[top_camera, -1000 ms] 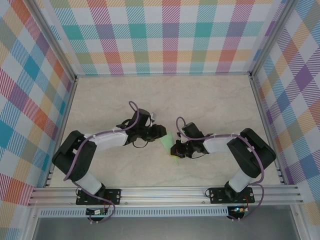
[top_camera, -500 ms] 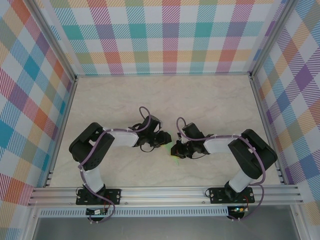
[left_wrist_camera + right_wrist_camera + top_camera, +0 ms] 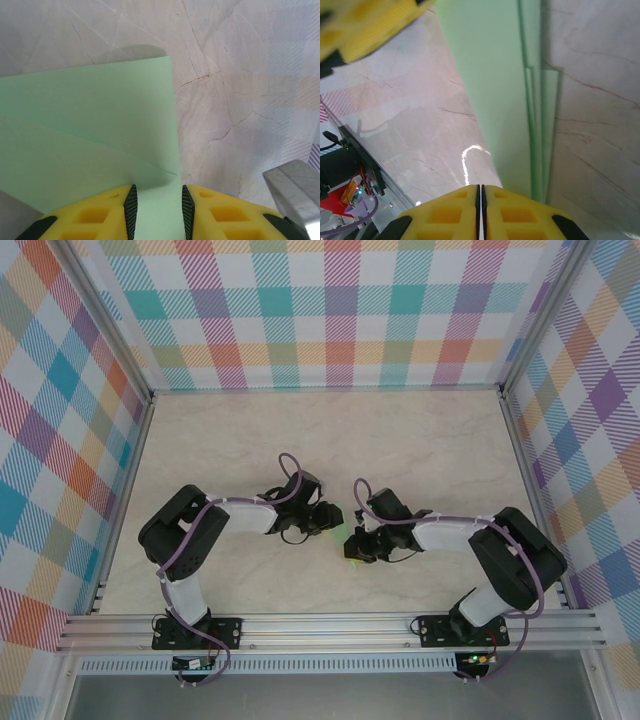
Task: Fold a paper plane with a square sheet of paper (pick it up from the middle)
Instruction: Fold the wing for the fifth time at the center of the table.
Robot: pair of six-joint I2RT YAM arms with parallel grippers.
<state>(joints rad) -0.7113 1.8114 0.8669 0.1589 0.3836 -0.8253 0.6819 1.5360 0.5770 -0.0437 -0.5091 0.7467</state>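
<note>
Partly folded pale mint-green paper sheet (image 3: 100, 125) lies at the centre of the marbled surface (image 3: 240, 75). Left gripper (image 3: 158, 195) straddles it, jaws apart; right gripper (image 3: 480, 190) is clenched at its layered edge. Sideways drag would likely skew the creases.

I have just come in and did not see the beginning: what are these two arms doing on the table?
The two arms meet over a partly folded green paper, a paper plane in progress. The left claw stands open, with the paper running through its gap. The right claw is shut, close beside the layered folded edge; whether it pinches the paper is unclear.
</note>
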